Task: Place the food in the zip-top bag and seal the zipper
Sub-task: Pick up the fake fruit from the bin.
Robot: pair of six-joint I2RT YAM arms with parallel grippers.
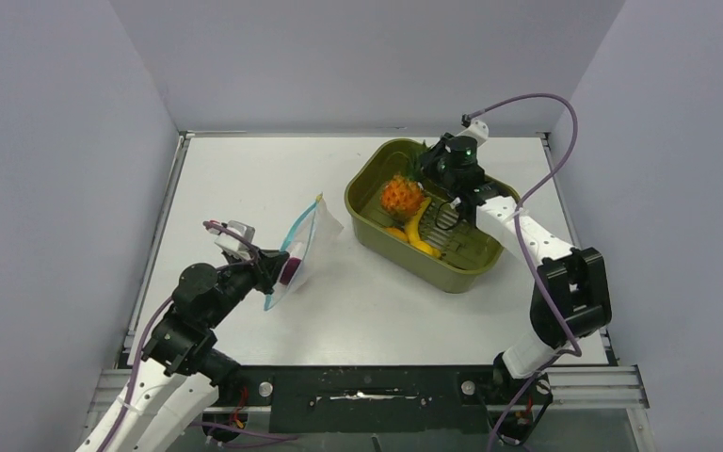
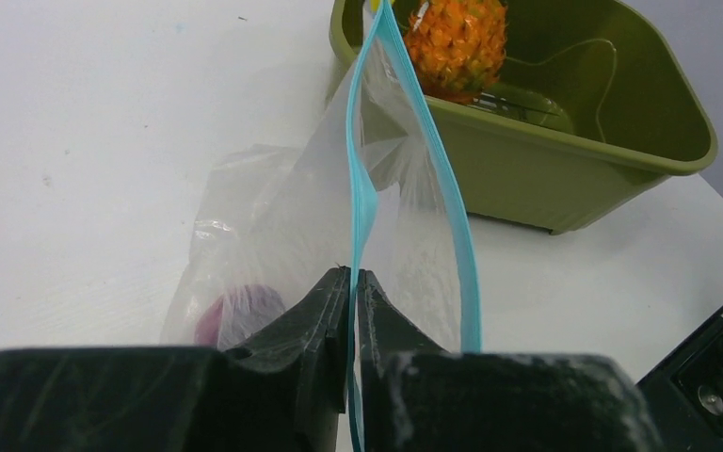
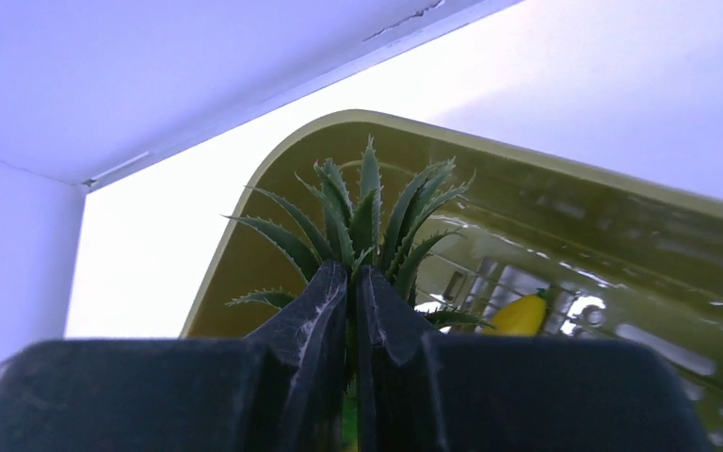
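1. The left gripper point(image 2: 353, 275) is pinched on the near end of the zipper point(image 2: 362, 188), holding the zip-top bag point(image 2: 273, 217) up. Its gaping mouth runs lengthwise away towards the basin point(image 1: 452, 281). A purple-pink piece point(image 2: 240, 311) sits inside.
2. The right gripper point(image 3: 351, 273) is clamped on the leafy top point(image 3: 362, 217) of the orange fruit point(image 1: 401, 196), in the basin right of the bag. The banana point(image 1: 421, 240) lies there too.
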